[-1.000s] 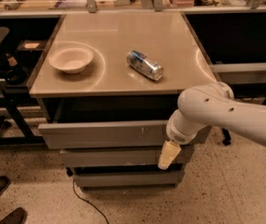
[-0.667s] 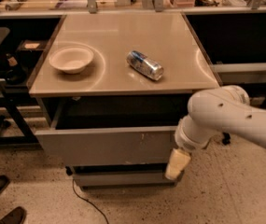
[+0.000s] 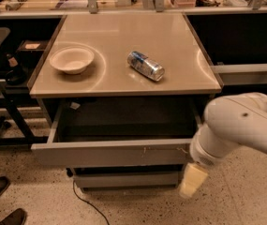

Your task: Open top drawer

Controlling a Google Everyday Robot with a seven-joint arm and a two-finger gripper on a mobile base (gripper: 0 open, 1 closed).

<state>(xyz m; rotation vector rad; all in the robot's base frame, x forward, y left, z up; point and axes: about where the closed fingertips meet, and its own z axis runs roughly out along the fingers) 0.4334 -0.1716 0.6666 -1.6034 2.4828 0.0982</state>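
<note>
Nearest, at about seven o'clock in the camera view, a pair of dark shoes (image 3: 2,205) stands on the speckled floor, and a thin black cable (image 3: 84,201) trails out from under the cabinet. At five o'clock the gripper (image 3: 193,182) hangs pointing down from the white arm (image 3: 238,128), just off the right end of the lower drawer front (image 3: 123,178). Whether it is spread or pressed together cannot be told, nor whether it touches anything. Just above it the top drawer (image 3: 100,153) runs across the centre, its grey front panel marked with small white scuffs right of centre. A second ago this panel sat only slightly proud of the cabinet; it has since come well forward, exposing a dark interior with a small pale scrap (image 3: 74,105) at the back left. The gripper has moved away from the panel's right end. That suggests the opening is essentially done. Beyond, the cabinet top (image 3: 123,32) carries a white bowl (image 3: 72,60) at ten o'clock and a can (image 3: 145,65) lying on its side near the centre.
</note>
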